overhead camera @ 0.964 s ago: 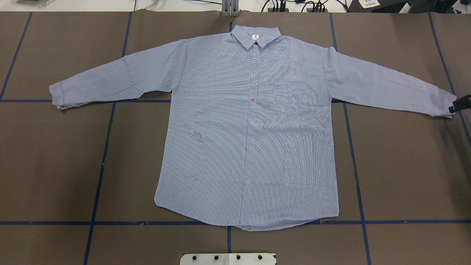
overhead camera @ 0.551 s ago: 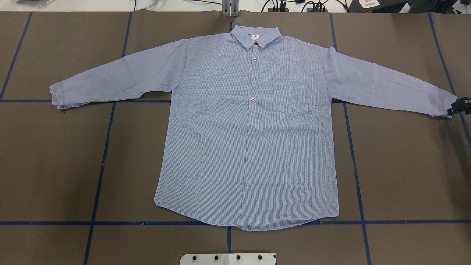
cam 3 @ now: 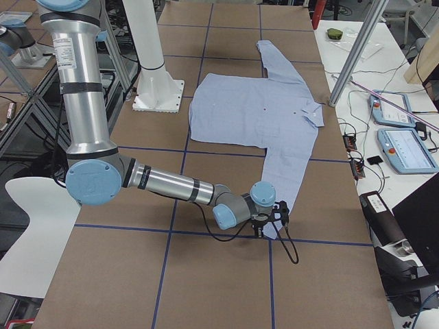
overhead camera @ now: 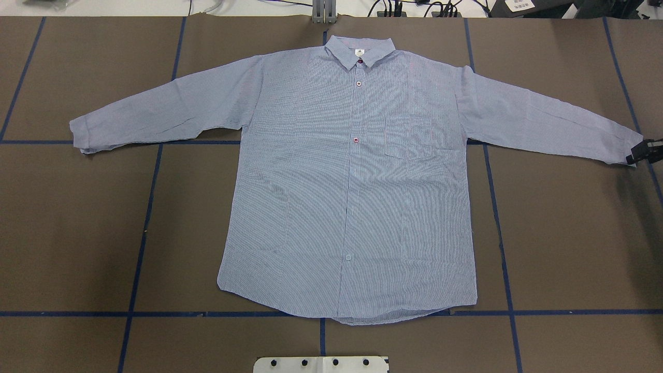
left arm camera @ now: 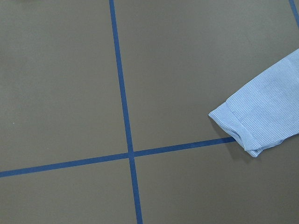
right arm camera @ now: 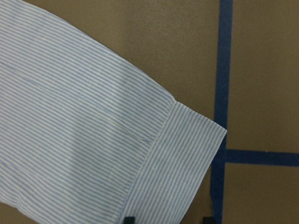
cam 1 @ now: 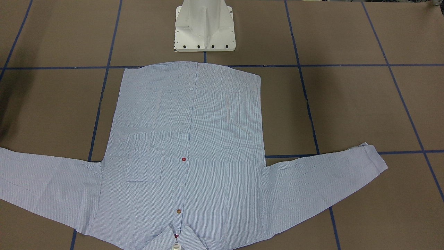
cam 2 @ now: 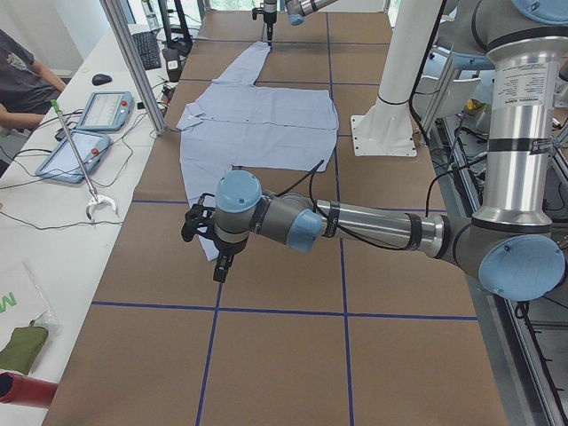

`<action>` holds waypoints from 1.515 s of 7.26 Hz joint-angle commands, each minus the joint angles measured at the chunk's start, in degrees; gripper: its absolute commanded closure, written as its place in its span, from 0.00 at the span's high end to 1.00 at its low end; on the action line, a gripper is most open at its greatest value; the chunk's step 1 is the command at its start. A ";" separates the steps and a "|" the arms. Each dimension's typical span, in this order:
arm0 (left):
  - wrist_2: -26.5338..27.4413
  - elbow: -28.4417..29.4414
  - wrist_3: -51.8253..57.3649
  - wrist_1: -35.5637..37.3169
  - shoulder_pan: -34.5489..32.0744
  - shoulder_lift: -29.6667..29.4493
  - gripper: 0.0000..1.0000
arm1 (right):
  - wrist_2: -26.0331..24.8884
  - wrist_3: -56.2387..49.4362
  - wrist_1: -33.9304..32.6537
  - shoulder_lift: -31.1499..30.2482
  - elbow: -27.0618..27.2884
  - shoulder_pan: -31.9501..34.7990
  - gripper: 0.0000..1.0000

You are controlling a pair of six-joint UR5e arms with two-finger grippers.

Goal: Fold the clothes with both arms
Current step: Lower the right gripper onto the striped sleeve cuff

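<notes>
The middle of the table (overhead camera: 62,233) is covered by the flat shirt (overhead camera: 311,181), its sleeves spread toward both ends. Bare table is left open on either side of the shirt's body below the sleeves, and beyond the left cuff (left arm camera: 247,126). The near edge is blocked at centre by the white pedestal (cam 1: 204,27), the far edge by a metal post (overhead camera: 324,11). The left arm (cam 2: 373,229) is held high over one end of the table; the right arm (cam 3: 171,186) is stretched low to the right cuff (right arm camera: 182,154).
</notes>
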 commanded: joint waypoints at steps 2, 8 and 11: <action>0.00 -0.03 0.00 0.02 -0.02 0.00 0.99 | 0.07 0.12 -0.06 -0.33 -0.16 0.04 0.18; 0.00 -0.29 -0.09 -0.06 -0.02 -0.09 0.99 | 6.72 2.15 -0.50 -0.06 5.17 2.39 0.00; 0.00 -1.08 -0.09 0.02 -0.02 0.26 0.99 | 7.01 1.62 -0.50 -1.74 4.24 2.85 0.00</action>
